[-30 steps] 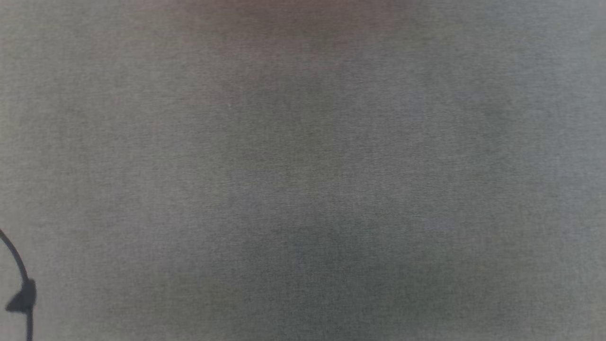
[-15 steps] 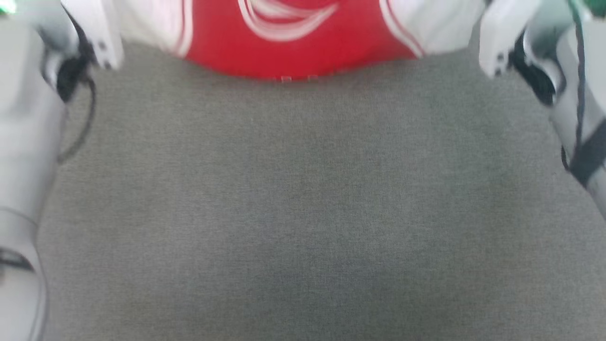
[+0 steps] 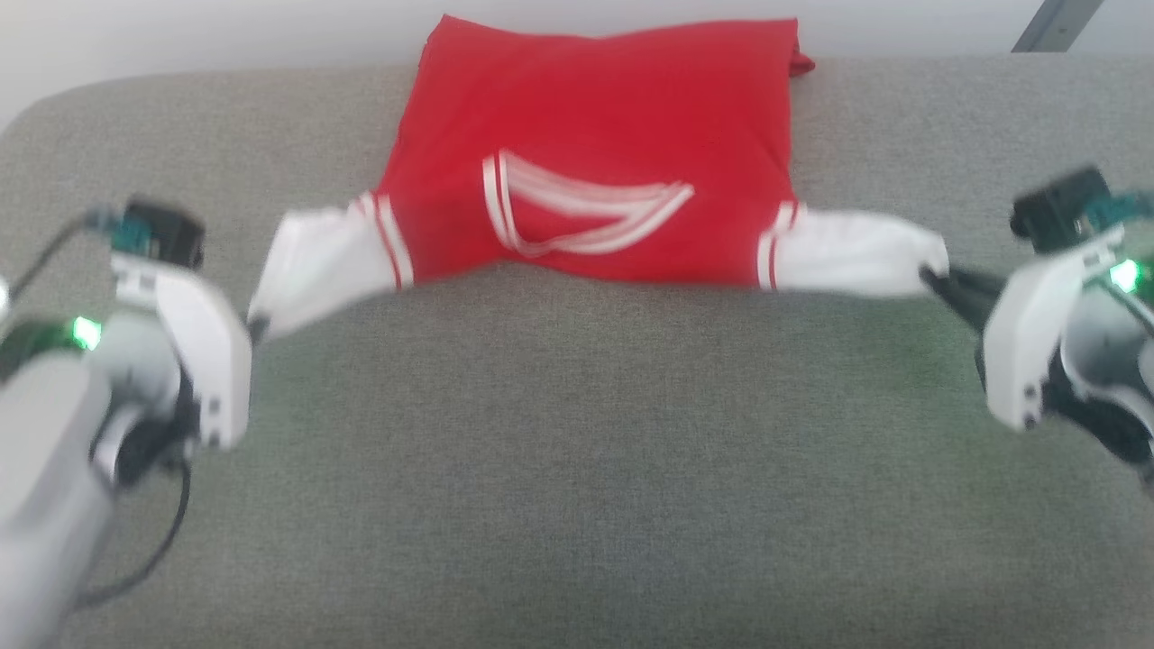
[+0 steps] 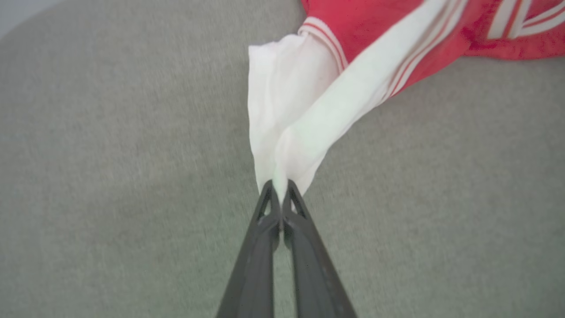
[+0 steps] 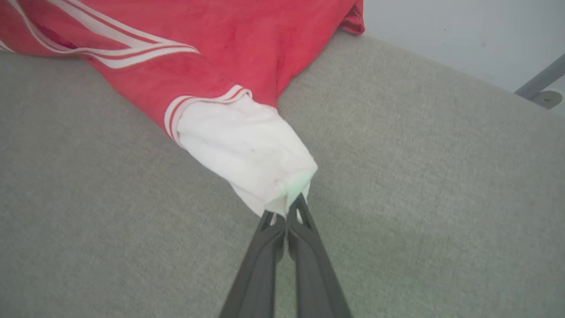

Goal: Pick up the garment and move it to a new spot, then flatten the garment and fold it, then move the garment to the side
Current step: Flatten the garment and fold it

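The garment [image 3: 595,135], a red T-shirt with white sleeves and striped trim, lies spread at the far middle of the grey cushion, collar toward me. My left gripper [image 3: 257,326] is shut on the tip of its white left-hand sleeve, pulled outward. In the left wrist view the dark fingers [image 4: 265,212] pinch the white sleeve [image 4: 287,128] of the garment [image 4: 375,26]. My right gripper [image 3: 933,278] is shut on the other white sleeve; in the right wrist view its gripper [image 5: 286,207] clamps the sleeve end [image 5: 247,150] of the garment [image 5: 185,35].
The grey fabric surface [image 3: 577,469] stretches wide in front of the shirt. Its far edge [image 3: 225,77] meets a pale wall, and a metal leg [image 5: 540,86] stands beyond the far right corner.
The head camera has tilted up: the blank grey surface gave way to the shirt and both arms. Both sleeves are now held stretched out sideways.
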Controlling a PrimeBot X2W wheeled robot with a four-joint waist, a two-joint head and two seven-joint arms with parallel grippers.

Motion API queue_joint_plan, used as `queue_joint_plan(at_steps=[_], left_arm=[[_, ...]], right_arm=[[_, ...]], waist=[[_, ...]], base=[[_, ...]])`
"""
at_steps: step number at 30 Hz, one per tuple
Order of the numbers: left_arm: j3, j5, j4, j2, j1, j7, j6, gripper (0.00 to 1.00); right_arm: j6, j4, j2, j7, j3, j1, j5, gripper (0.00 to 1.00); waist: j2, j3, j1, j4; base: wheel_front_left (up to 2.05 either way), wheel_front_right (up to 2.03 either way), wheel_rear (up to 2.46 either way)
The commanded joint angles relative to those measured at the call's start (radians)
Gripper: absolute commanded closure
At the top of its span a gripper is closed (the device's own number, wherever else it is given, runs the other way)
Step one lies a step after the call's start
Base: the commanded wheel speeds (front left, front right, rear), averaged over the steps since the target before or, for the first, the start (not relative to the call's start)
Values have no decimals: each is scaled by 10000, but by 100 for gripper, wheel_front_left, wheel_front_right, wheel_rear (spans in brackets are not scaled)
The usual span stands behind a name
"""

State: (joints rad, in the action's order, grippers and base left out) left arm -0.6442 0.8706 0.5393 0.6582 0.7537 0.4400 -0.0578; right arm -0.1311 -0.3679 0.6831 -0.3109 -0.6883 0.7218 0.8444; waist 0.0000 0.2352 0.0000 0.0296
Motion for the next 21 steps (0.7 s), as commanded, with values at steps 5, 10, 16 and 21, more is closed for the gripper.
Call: queue_joint_plan(at_steps=[5,10,16,21], left_arm=[[216,559,-2590,1201,-2305,551,1188,100],[534,1261,-4809,2125,-4240,1020,2522,100],[656,1893,-6393,2782,-5812,1587,3823,100],[844,2084,-7124,3024,-6476,1482,4456,100]], right_arm=[[5,1259,690,-535,549,-1620,177,100],[5,2422,1228,-1457,1045,-3039,210,100],[5,3608,1750,-2634,1601,-4712,494,100],[5,4143,2025,-2961,2229,-5787,493,100]], waist=[[0,-77,0,-76],[0,-61,0,-131],[0,25,0,-92],[0,160,0,-91]], base=[[0,0,0],[0,0,0],[0,0,0],[0,0,0]])
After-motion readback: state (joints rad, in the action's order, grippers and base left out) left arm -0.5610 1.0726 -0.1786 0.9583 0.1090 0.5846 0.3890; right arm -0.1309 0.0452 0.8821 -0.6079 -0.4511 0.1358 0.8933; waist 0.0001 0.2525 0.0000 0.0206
